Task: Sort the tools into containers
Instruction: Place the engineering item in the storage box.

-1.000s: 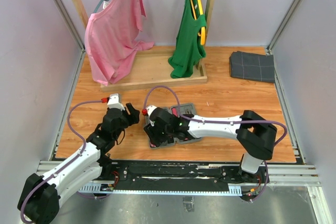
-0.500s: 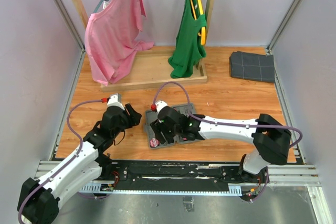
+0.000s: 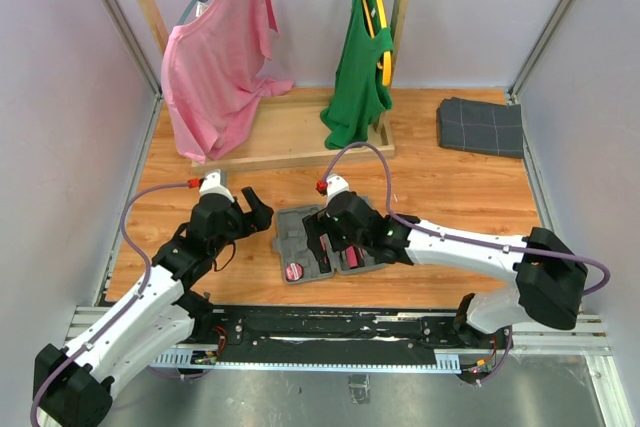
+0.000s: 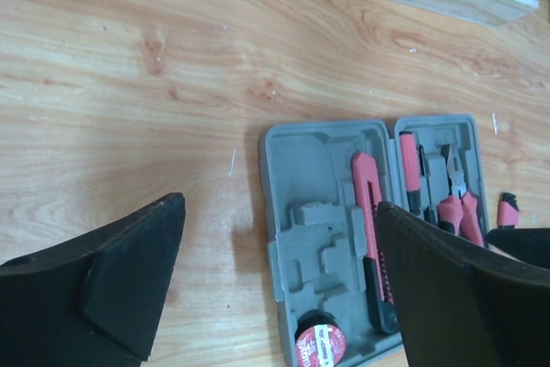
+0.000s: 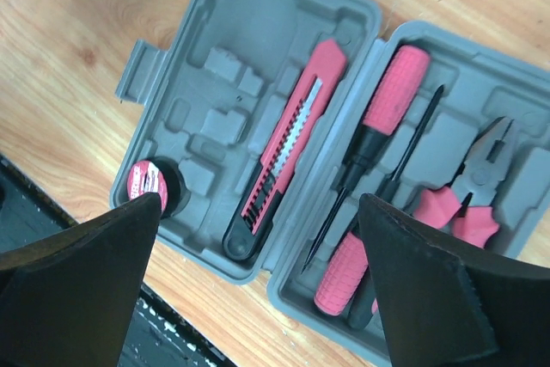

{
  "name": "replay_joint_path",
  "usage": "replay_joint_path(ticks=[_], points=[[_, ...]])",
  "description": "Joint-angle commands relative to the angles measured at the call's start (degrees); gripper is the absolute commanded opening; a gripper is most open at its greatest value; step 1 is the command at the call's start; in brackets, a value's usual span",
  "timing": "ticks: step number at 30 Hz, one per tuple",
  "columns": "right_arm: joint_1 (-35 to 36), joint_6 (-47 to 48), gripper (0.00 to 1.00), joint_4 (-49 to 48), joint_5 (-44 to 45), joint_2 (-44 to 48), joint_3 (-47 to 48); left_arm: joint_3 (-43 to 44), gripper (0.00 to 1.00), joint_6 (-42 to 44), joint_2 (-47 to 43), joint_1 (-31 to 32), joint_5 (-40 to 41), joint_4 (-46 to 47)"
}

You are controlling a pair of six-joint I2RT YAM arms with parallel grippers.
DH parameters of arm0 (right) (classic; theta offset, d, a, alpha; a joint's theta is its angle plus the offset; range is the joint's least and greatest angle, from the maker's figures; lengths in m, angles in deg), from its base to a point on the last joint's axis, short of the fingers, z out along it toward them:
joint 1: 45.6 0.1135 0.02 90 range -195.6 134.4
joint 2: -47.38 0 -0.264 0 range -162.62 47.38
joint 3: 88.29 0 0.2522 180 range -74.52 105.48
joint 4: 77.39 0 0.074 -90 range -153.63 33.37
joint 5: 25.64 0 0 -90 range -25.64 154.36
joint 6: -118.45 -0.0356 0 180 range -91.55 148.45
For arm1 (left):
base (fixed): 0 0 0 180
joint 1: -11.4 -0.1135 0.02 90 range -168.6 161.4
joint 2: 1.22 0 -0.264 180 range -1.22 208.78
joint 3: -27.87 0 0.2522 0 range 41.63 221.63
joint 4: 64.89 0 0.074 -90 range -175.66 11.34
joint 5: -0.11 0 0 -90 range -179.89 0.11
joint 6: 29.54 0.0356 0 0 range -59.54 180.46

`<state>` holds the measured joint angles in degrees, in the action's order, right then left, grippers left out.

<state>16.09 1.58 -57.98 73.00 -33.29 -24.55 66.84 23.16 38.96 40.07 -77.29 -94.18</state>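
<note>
Only writing anywhere: white print on the red label of the small round piece, too small to read in either wrist view. No legible brand on the grey tool case or the tools.

Right wrist cam gives the best look. Case lies open on the wooden table, both halves flat. Left half: long pink knife in its slot, round piece in the near corner recess, other recesses bare. Right half: 2 pink/black screwdrivers side by side, pointing opposite ways, w/ pink-handled pliers beside them.

Left wrist cam sees the same case from further off, knife and pliers visible, plus bare table around it.

Top cam alone shows the wider scene: case near the front edge, clothes rack w/ pink shirt and green shirt behind, dark folded cloth far right.

Left gripper: spread wide, nothing between the fingers, just left of the case. Right gripper: spread wide, empty, over the case, not touching any tool
</note>
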Motion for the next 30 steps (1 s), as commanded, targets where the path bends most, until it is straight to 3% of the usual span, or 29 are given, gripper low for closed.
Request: replay_joint_path(ticks=[1, 19, 25, 30], points=[[-0.96, 0.56, 0.98, -2.38, 5.61, 1.53, -0.62, 2.57, 0.99, -0.14, -1.58, -0.36, 3.87, -0.97], [-3.38, 2.38, 0.99, -0.25, -5.53, -5.09, 5.8, 1.22, 0.97, -3.43, -1.56, -0.45, 2.66, -0.25], [-3.41, -2.04, 0.82, 1.54, -11.19, -10.91, 8.91, 1.41, 0.84, -0.26, -0.98, -0.4, 2.56, -1.38], [-3.38, -5.6, 0.66, 0.18, -15.73, -13.3, 8.85, 1.09, 0.74, 0.38, 1.46, -0.36, -2.68, -0.06]])
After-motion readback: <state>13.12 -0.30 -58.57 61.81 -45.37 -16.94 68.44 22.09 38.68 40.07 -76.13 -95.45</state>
